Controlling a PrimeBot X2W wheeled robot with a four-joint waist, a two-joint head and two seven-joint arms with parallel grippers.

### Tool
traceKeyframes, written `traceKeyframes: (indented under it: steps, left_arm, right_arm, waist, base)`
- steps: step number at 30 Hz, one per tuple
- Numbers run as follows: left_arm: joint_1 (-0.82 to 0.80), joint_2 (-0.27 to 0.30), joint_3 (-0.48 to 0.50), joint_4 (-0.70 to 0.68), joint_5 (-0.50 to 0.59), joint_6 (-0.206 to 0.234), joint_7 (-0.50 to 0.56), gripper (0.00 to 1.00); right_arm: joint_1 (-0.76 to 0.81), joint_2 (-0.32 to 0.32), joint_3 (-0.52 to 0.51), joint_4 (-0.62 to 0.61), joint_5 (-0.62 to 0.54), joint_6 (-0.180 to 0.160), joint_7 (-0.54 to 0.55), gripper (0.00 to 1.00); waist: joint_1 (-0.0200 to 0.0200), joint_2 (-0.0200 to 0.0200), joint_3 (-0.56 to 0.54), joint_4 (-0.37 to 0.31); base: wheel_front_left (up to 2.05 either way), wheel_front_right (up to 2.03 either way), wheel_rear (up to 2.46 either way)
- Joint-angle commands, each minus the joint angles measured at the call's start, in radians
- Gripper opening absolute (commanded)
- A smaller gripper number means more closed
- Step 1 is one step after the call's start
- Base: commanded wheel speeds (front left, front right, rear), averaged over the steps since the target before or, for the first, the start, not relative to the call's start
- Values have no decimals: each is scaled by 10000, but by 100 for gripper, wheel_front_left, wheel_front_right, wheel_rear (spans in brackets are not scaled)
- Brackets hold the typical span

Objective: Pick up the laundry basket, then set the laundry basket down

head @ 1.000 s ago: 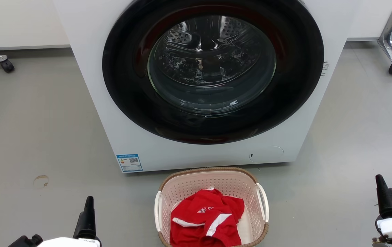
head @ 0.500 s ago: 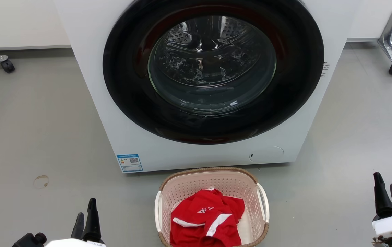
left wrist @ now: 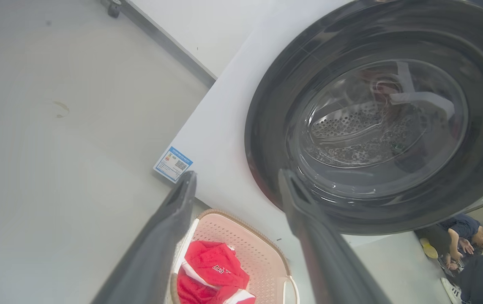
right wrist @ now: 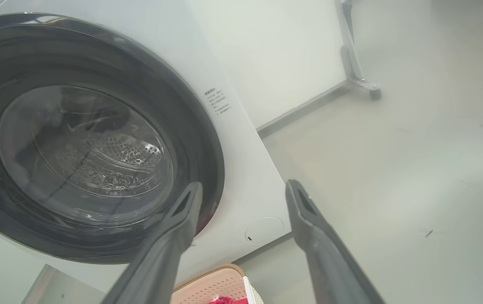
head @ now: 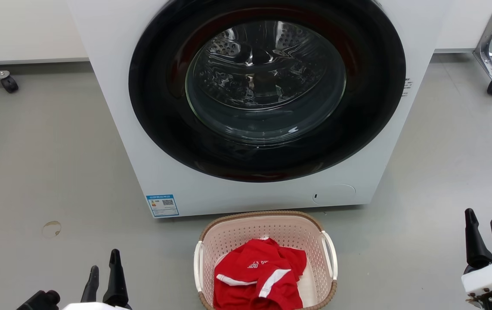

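Observation:
The pale pink laundry basket (head: 267, 228) with its brown woven-look rim and white side handles sits on the floor just before the washing machine, a red garment (head: 258, 274) inside it. My left gripper (head: 104, 260) hangs open at the lower left, well left of the basket and apart from it. My right gripper (head: 483, 218) stands open at the lower right, far right of the basket. In the left wrist view the basket (left wrist: 241, 240) lies below and between the spread fingers (left wrist: 169, 228). The right wrist view catches the basket's rim corner (right wrist: 218, 274) at the bottom.
A white front-loading washing machine (head: 246, 107) with a dark round door, shut, stands right behind the basket. Castor legs (head: 491, 64) stand at the far right and at the far left (head: 0, 77). People sit on the floor at the edge (left wrist: 473, 249) of the left wrist view.
Both grippers have stayed open: each now shows two spread fingers. The basket has not moved.

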Motion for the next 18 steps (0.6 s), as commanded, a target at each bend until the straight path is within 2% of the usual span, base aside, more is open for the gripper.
traceKeyframes:
  steps: [1,18]
  left_arm:
    - [-176,95,108,-317,334,97,-141,100]
    - [-92,187,-132,-437,2088,393,-611,100]
  right_arm:
    - [-462,-306,167,-307,-363,37,-223,100]
    - [-523,-370,345,-453,-2204,45,-693,100]
  waist:
    - [-1,0,-4,1]
    - [-1,0,-11,39]
  base:
    - [0,0,0]
    - [0,0,0]
